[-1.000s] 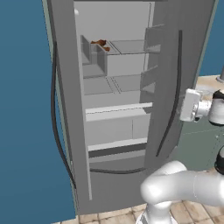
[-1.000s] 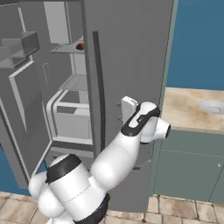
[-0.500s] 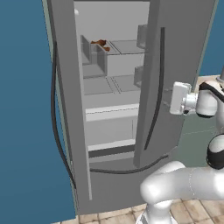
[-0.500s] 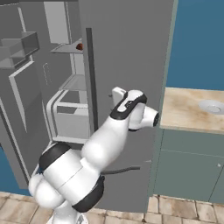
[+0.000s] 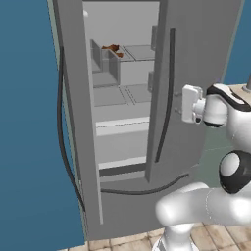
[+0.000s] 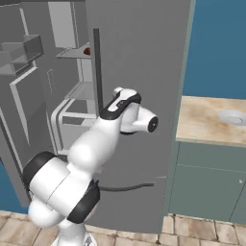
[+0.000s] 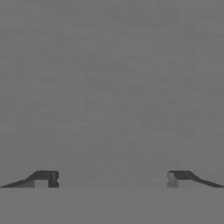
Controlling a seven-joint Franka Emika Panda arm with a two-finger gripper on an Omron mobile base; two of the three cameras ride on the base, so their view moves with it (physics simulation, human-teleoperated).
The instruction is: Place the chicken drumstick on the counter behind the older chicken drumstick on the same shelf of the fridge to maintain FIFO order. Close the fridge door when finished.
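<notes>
Grey metal spreads across our hand view, where the two-finger gripper (image 7: pixel 112 178) faces the tall grey fridge door (image 5: pixel 196 59) with its tips spread wide and empty. From the left base view we see the small dark-brown chicken drumstick (image 5: pixel 113 48) on the pale-grey upper shelf (image 5: pixel 139 51) beside a translucent grey bin (image 5: pixel 104 60). The right base view adds the beige marble counter (image 6: pixel 207 120), while the door edge hides most of the drumstick there.

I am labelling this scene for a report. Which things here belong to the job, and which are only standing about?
Job:
- chicken drumstick on the upper shelf
- fridge door, half shut
- claw, open, at the door
- counter

Not job:
- bottom drawer
- sink
</notes>
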